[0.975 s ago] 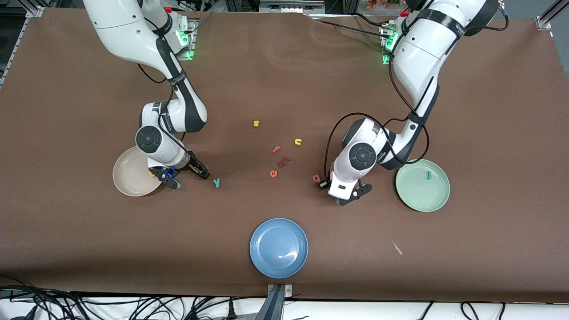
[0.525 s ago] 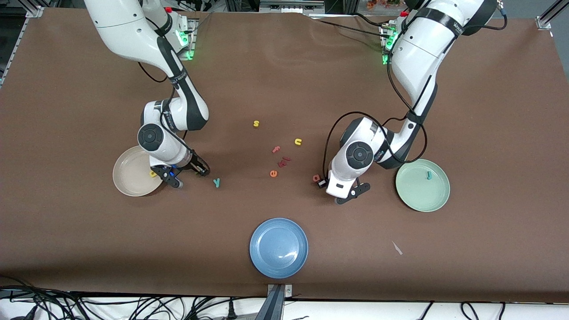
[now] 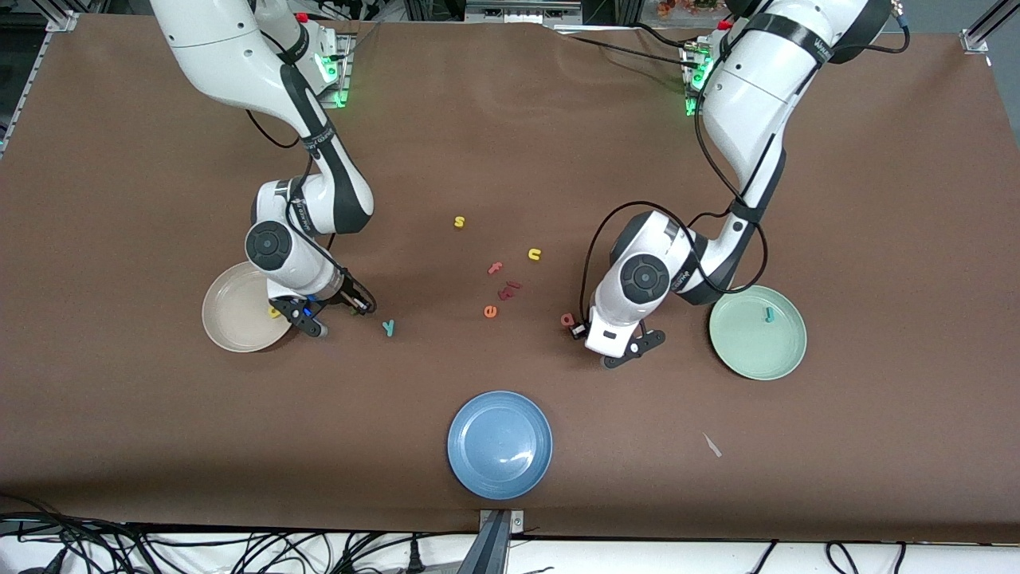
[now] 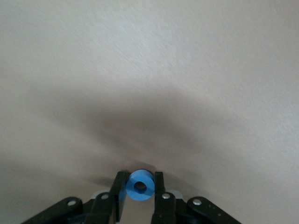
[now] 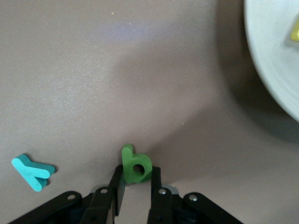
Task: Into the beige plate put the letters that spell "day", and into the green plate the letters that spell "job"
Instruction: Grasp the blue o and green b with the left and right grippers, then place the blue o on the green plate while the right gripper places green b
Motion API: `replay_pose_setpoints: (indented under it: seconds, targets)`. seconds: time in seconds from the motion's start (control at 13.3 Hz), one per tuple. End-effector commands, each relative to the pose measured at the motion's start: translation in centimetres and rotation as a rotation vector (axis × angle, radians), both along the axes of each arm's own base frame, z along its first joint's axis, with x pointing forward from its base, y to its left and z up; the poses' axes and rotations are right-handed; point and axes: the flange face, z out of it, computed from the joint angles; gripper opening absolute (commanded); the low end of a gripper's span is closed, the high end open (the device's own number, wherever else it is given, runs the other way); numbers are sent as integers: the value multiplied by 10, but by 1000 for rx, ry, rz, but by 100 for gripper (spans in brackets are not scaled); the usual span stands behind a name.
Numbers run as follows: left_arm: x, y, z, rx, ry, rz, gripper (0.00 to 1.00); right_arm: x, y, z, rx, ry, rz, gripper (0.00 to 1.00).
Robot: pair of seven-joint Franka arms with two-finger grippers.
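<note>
Left gripper (image 4: 138,190) is down at the brown table (image 4: 149,70), fingers (image 4: 120,189) pinching the little blue o (image 4: 139,185) from both sides.

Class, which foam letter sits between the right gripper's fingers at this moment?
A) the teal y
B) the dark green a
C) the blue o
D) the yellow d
B: the right wrist view shows the right gripper shut on the dark green a, with the teal y lying free on the table beside it.
</note>
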Motion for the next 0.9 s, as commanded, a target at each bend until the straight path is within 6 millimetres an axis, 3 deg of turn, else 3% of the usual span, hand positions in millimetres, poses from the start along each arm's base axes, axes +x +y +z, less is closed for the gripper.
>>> replay_pose_setpoints:
  seconds: [0.0,0.15,0.38,0.6,0.82]
  targets:
    - [9,44,62,44,51,-119,16,-2,2,2,14,-5,18,9]
    - [18,89,94,50,92,-183,18,3,5,21,21,6,66,5]
    - [27,174,105,33,168,-286,19,16,-37,55,15,56,245,4]
    - [31,242,84,-5,207,-354,22,23,-93,64,7,62,444,4]
    - [22,280,35,-33,277,-375,25,26,-131,65,-2,62,565,5]
